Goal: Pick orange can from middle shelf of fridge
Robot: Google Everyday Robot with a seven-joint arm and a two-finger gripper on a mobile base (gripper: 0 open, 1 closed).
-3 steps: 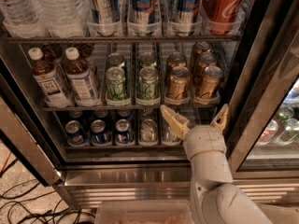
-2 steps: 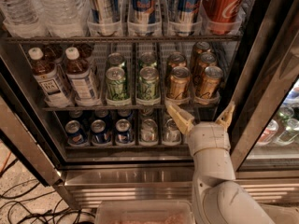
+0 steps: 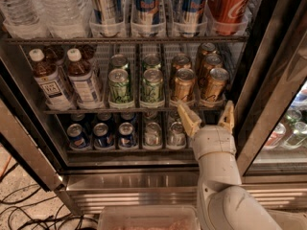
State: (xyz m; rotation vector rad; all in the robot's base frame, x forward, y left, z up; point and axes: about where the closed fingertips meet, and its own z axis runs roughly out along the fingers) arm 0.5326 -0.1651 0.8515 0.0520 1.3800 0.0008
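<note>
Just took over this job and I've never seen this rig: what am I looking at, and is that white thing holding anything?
This is the single camera view, looking into a large glass-door drinks fridge; where the camera is mounted is not on record. The white jointed column rising from the bottom is the robot's one arm. The two tan fingers at its top form the end effector. They stand open with nothing between them, just below the front edge of the dark wire middle shelf. That shelf carries, from left to right, brown tea bottles, green cans and coppery orange cans. The front orange cans sit just above the end effector. Nothing is held yet.
</note>
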